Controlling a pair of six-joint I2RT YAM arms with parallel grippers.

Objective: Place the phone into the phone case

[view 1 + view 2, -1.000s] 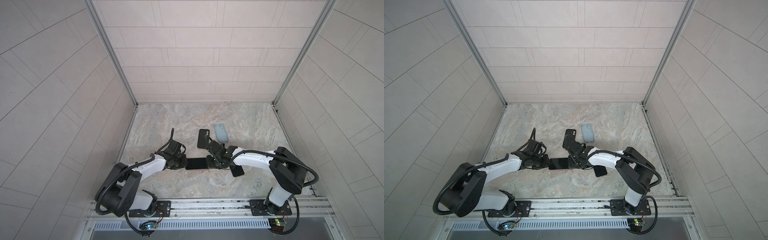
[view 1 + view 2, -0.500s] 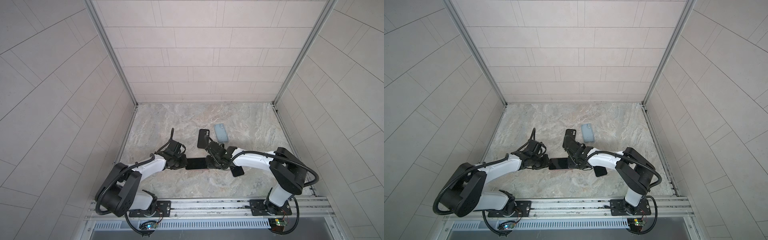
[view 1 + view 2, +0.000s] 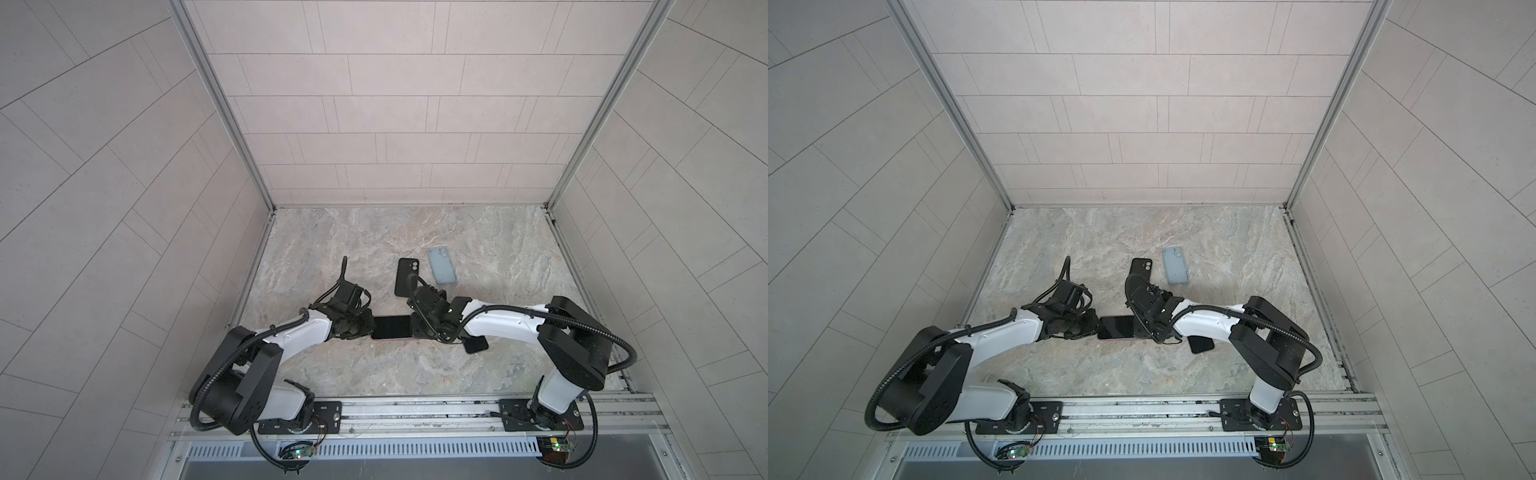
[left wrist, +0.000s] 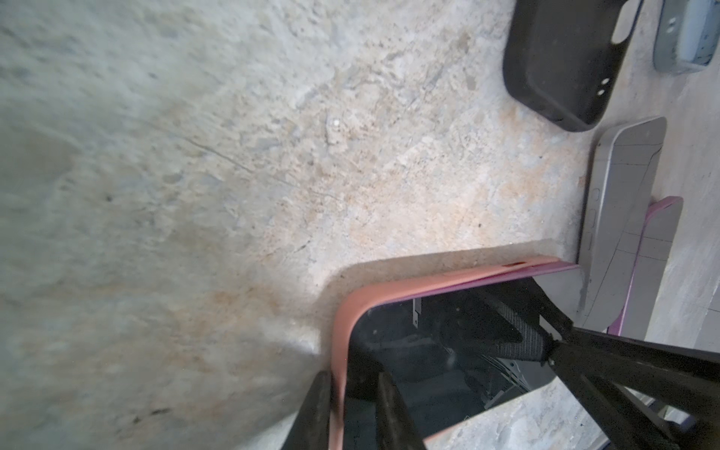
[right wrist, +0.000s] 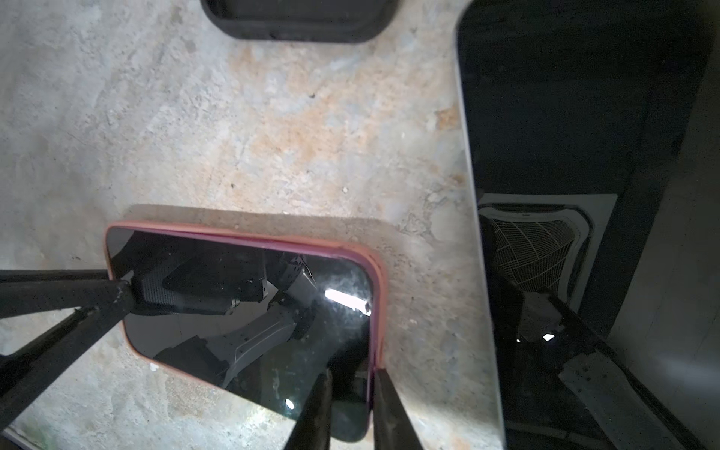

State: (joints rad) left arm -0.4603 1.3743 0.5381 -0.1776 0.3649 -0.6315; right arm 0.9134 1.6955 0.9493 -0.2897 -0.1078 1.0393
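Note:
The phone lies screen up in a salmon phone case on the table between my two grippers. Its purple edge shows above the case rim along one long side, rising toward the right end. My left gripper is shut on the left end: one finger outside the case wall, one on the screen. My right gripper straddles the right end rim with narrow jaws. Whether they pinch it is unclear.
An empty black case and a light blue case lie just behind the right gripper. A second dark phone with a silver edge lies under the right forearm. Tiled walls enclose the marble table.

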